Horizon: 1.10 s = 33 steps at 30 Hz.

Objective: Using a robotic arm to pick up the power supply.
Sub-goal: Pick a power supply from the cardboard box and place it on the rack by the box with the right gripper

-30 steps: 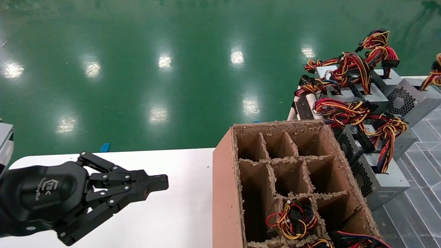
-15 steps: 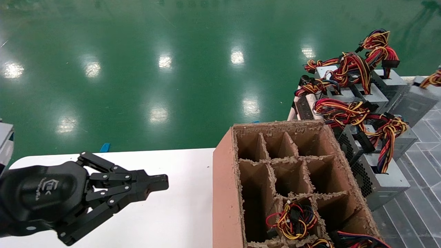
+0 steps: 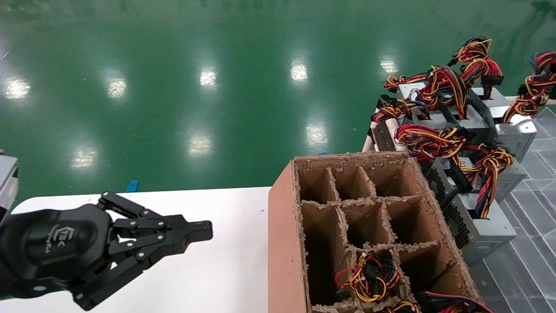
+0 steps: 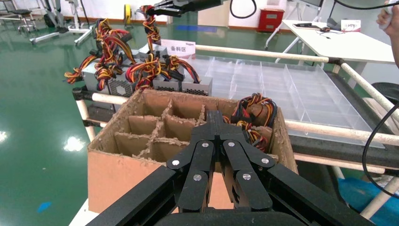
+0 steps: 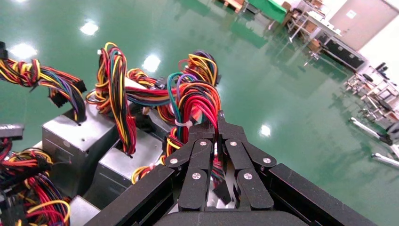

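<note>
Lowering appears to be the step in hand: the right tool is clamped on the cable bundle of a power supply at the far right of the scene. In the right wrist view the fingertips meet around red, yellow and green wires just above a white cable tie, so the tool grips the wiring, not the metal case. In the head view the right tool itself is out of frame; only the raised bundle and the grey case under it show, at the far right edge of the stack of power supplies. Whether the case hangs free or touches its neighbours cannot be told.

Judgement: the bundle is probably taken because it stands proud of the tightly packed cases, which leave no gap for fingers.

The left tool is parked over the white bench, fingers closed on nothing, left of the divided cardboard box. The box sits between bench and stack; its far cells look empty, while near cells show wire bundles, presumably units already placed.

Risk: wires may slip or the case may swing.
</note>
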Available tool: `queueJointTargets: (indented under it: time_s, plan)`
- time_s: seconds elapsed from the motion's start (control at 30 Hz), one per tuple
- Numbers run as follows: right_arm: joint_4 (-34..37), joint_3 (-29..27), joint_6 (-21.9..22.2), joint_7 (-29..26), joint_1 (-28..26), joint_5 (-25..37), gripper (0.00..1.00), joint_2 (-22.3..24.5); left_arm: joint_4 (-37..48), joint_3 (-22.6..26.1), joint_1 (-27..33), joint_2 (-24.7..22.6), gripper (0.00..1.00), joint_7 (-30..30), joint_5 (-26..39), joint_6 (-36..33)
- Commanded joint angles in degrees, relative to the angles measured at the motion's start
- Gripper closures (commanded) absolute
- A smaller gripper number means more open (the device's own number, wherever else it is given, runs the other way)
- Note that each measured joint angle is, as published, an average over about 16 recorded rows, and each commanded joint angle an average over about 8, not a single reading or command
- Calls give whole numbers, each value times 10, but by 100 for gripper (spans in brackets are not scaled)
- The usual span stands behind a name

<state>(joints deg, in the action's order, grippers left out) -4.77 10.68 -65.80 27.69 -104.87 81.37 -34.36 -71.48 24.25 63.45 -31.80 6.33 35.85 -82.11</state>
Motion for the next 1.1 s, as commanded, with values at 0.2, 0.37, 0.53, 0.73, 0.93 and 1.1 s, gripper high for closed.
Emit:
queueJointTargets:
  time_s: [0.2, 0.37, 0.53, 0.73, 0.93, 1.1]
  plan:
    - [7, 10, -16, 3, -20, 14, 100, -6, 0, 0, 0, 0, 100, 0, 0, 0]
    - [11, 18, -31, -3, -34, 25, 100, -9, 0, 0, 0, 0, 100, 0, 0, 0]
    - [14, 27, -46, -8, -46, 37, 100, -11, 0, 0, 0, 0, 100, 0, 0, 0]
    - [22, 38, -46, -17, -54, 53, 100, -10, 0, 0, 0, 0, 100, 0, 0, 0]
    - [38, 49, -28, -37, -56, 70, 100, -12, 0, 0, 0, 0, 100, 0, 0, 0]
    - [43, 54, -17, -47, -58, 76, 52, -16, 0, 0, 0, 0, 100, 0, 0, 0]
